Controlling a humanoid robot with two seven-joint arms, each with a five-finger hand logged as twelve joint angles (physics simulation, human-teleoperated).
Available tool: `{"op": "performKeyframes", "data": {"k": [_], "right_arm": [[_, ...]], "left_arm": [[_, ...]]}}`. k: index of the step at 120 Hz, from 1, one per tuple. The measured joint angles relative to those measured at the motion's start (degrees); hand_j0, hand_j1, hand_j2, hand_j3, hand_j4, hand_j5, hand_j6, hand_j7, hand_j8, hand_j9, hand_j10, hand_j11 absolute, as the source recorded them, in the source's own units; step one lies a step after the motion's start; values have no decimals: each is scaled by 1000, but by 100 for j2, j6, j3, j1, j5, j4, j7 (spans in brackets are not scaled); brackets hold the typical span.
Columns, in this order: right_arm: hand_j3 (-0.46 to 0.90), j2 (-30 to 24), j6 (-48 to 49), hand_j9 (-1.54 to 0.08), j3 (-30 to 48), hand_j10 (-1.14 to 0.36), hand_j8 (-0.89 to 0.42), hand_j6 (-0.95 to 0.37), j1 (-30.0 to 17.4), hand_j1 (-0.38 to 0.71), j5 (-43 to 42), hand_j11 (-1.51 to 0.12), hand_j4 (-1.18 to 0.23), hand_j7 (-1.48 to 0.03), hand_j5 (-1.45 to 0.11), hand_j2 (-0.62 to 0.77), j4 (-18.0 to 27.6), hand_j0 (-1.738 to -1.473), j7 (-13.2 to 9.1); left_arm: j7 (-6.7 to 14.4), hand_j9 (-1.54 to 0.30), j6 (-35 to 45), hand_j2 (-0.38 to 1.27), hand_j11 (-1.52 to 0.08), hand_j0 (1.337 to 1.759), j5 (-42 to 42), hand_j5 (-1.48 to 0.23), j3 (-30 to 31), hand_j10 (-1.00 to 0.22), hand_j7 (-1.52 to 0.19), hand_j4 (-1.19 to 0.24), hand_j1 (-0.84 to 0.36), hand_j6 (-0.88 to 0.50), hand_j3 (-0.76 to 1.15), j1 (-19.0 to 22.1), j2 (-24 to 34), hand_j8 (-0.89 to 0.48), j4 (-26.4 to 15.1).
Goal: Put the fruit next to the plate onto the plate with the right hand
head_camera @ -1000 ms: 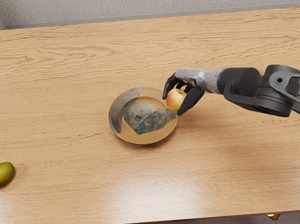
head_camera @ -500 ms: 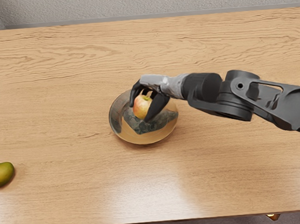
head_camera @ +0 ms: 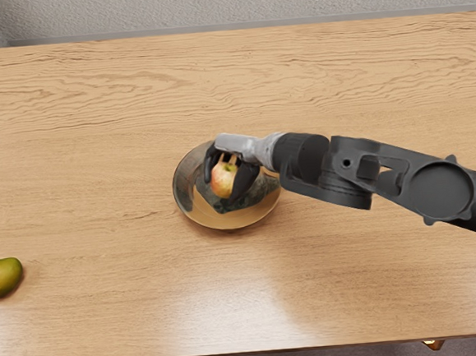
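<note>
A shiny round plate (head_camera: 192,206) lies in the middle of the wooden table. Over its centre my right hand (head_camera: 228,175) is shut on a red-yellow apple (head_camera: 223,180), its dark fingers curled around the fruit from both sides. The apple sits low above the plate's surface; I cannot tell whether it touches. The right arm (head_camera: 370,180) reaches in from the right edge. No left arm shows.
A green-yellow mango (head_camera: 0,277) lies at the table's left edge, far from the plate. The table's front edge runs along the bottom of the view.
The right hand carried the apple leftward from beside the plate's right rim to over the plate's centre, then lowered it slightly. The arm has stretched further in.
</note>
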Motion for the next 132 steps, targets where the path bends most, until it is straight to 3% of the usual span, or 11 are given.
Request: {"op": "performKeyframes", "data": {"k": [15, 37, 55, 76, 95, 111, 132], "right_arm": [[0, 7, -112, -747, -7, -522, -347, -376, -33, 177, 15, -754, -548, -728, -750, 27, -41, -1652, 1], [0, -8, -178, -409, 20, -294, -222, -234, -73, -39, 86, -412, -304, -401, -410, -4, -55, -1656, 1], [0, -173, -114, -227, 168, -165, -131, -137, -64, -172, 748, -228, -170, -223, -227, -6, 55, -1657, 1], [0, -601, 460, -129, 694, -95, -81, -84, -74, -244, 1979, -129, -98, -127, -129, -7, 272, -1658, 1], [0, -1333, 1526, -88, 1121, -66, -60, -61, -87, -275, 3804, -88, -67, -87, -88, -7, 279, -1658, 1], [0, -1950, 2463, -69, 1371, -53, -50, -50, -175, -289, 5173, -69, -53, -69, -69, -7, 178, -1658, 1], [0, -2535, 2821, -57, 1715, -44, -42, -43, -502, -298, 6396, -57, -44, -57, -57, -7, -248, -1658, 1]], "left_arm": [[0, -318, 0, 49, -318, 1658, 0, -318, 0, -245, -318, -245, 55, -245, 0, 0, 0, -245, 0], [0, -318, 0, 49, -318, 1658, 0, -318, 1, -245, -318, -245, 55, -245, 0, 0, 0, -245, 0], [0, -318, 0, 49, -318, 1658, 0, -318, 2, -245, -318, -245, 55, -245, 0, 0, 0, -245, 0], [0, -318, 0, 49, -318, 1658, 0, -318, 1, -245, -318, -245, 55, -245, 0, 0, 0, -245, 0], [0, -318, 0, 49, -318, 1658, 0, -318, 1, -245, -318, -245, 55, -245, 0, 0, 0, -245, 0], [0, -318, 0, 49, -318, 1658, 0, -318, 1, -245, -318, -245, 55, -245, 0, 0, 0, -245, 0], [0, -318, 0, 49, -318, 1658, 0, -318, 2, -245, -318, -245, 55, -245, 0, 0, 0, -245, 0]]}}
